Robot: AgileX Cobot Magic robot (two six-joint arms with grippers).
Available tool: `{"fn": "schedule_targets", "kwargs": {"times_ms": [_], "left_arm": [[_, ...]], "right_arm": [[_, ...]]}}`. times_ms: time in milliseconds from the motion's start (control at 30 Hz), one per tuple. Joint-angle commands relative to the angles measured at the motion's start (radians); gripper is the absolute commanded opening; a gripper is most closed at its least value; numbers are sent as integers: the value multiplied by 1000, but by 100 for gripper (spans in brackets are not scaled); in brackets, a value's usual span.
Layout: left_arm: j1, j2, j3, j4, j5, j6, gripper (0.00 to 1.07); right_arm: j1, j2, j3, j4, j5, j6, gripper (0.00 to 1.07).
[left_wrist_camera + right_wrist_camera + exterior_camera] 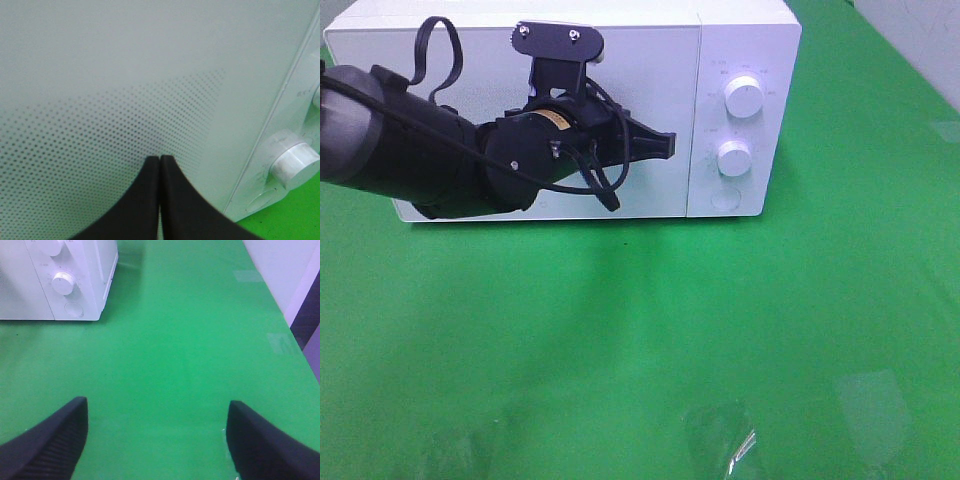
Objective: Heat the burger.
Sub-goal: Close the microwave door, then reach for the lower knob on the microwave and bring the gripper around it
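left gripper [160, 159]: jaws pressed together, holding nothing; tips at microwave door [125, 75], contact unclear
right gripper [156, 407]: jaws wide, nothing between, over green worktop [190, 340]
microwave [660, 60]: worktop's far edge, door closed
burger: in no view, position unknown

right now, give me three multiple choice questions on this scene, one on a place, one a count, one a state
1. Where is the left gripper?
A) in front of the microwave door
B) on top of the microwave
C) inside the microwave

2. How many round knobs are on the microwave's panel?
A) one
B) two
C) four

3. How do the right gripper jaws stand?
A) shut on a plate
B) shut, empty
C) open, empty

Answers:
1 A, its tips hang before the dotted door.
2 B, there is an upper knob and a lower knob.
3 C, the jaws stand wide apart with only green cloth between.
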Motion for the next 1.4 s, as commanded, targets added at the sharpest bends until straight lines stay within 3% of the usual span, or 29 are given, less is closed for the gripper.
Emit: {"fn": "schedule_targets", "kwargs": {"times_ms": [33, 300, 333, 367, 400, 433, 467, 533, 600, 633, 667, 867, 1233, 1367, 1400], "left_arm": [[-25, 1, -30, -51, -56, 6, 0], [-96, 1, -30, -51, 107, 7, 0], [-110, 1, -30, -51, 154, 7, 8], [-110, 1, -30, -51, 154, 7, 8], [-116, 1, -30, -42, 213, 7, 24], [-116, 1, -30, -42, 213, 7, 24], [-119, 0, -30, -37, 275, 7, 46], [-119, 0, -30, -37, 275, 7, 46], [-122, -16, -30, -36, 421, 7, 92], [-122, -16, -30, -36, 421, 7, 92], [-121, -34, -30, -36, 500, 7, 102], [-114, -97, -30, -30, 653, 7, 102], [-114, -223, -30, 198, 1041, -4, 102], [-99, -269, -30, 257, 1177, -65, 102], [-75, -282, -30, 274, 1217, -112, 102]], "right_arm": [[-7, -27, 1, -2, -5, -2, 73], [-7, -27, 1, -2, -5, -2, 73], [-7, -27, 1, -2, -5, -2, 73], [-7, -27, 1, -2, -5, -2, 73], [-7, -27, 1, -2, -5, -2, 73], [-7, -27, 1, -2, -5, -2, 73], [-7, -27, 1, -2, -5, -2, 73], [-7, -27, 1, -2, -5, -2, 73], [-7, -27, 1, -2, -5, -2, 73], [-7, -27, 1, -2, -5, -2, 73], [-7, -27, 1, -2, -5, -2, 73], [-7, -27, 1, -2, -5, -2, 73], [-7, -27, 1, -2, -5, -2, 73], [-7, -27, 1, -2, -5, -2, 73], [-7, -27, 1, -2, -5, -2, 73]]}}
